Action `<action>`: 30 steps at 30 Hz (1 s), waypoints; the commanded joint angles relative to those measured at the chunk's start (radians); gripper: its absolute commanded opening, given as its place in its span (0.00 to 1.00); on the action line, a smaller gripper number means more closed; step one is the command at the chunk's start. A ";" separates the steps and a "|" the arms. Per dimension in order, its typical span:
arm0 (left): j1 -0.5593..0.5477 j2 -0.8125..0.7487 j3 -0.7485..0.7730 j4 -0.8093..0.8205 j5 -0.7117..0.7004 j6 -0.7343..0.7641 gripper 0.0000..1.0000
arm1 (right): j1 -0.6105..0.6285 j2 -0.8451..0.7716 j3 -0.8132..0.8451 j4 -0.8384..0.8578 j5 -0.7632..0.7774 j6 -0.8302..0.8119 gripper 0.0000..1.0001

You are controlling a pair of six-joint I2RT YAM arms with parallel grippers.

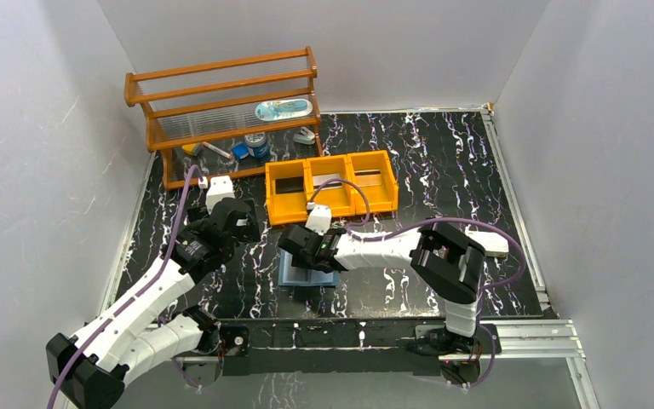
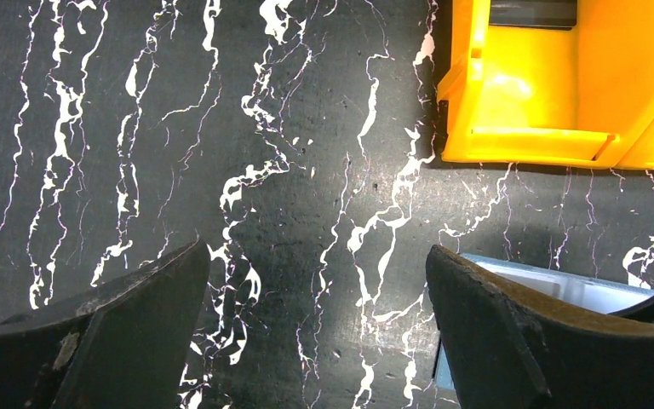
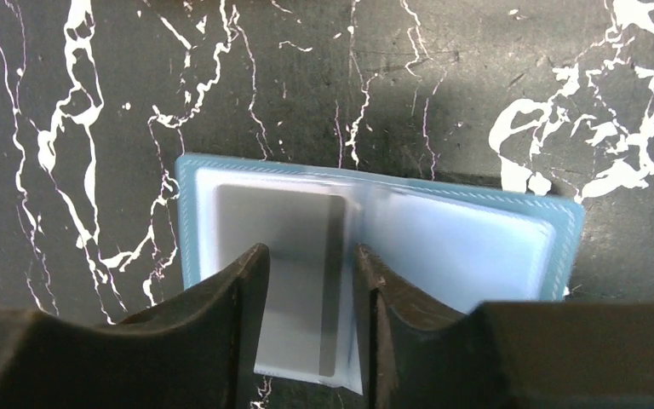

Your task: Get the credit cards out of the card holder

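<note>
The light blue card holder point(image 3: 477, 247) lies open on the black marbled table, with a silver-grey credit card point(image 3: 272, 230) in its left pocket. My right gripper point(image 3: 311, 256) hovers over that pocket with its jaws a little apart, straddling the card's dark stripe and holding nothing. In the top view the right gripper point(image 1: 294, 245) covers most of the holder point(image 1: 311, 277). My left gripper point(image 2: 317, 251) is wide open and empty over bare table, just left of the holder's edge point(image 2: 553, 281). It also shows in the top view point(image 1: 247, 221).
An orange three-compartment tray point(image 1: 330, 209) stands behind the holder with a flat card in each compartment; its front wall shows in the left wrist view point(image 2: 545, 111). A wooden rack point(image 1: 221, 111) with small items stands back left. A white object point(image 1: 490, 243) lies beside the right arm.
</note>
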 commanded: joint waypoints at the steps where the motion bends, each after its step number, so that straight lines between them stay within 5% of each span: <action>1: 0.007 -0.010 0.030 0.005 -0.030 0.002 0.98 | 0.018 -0.004 0.072 -0.064 0.016 -0.075 0.56; 6: 0.014 -0.030 0.036 -0.017 -0.081 -0.026 0.98 | 0.047 0.022 0.141 -0.102 0.054 -0.108 0.74; 10: 0.016 -0.062 0.033 -0.023 -0.110 -0.041 0.98 | 0.054 0.066 0.188 -0.158 0.082 -0.081 0.78; 17: 0.019 -0.085 0.030 -0.024 -0.123 -0.046 0.98 | 0.060 0.118 0.234 -0.291 0.140 0.035 0.78; 30: 0.023 -0.080 0.029 -0.022 -0.103 -0.044 0.98 | 0.056 0.053 0.049 -0.058 0.043 0.065 0.78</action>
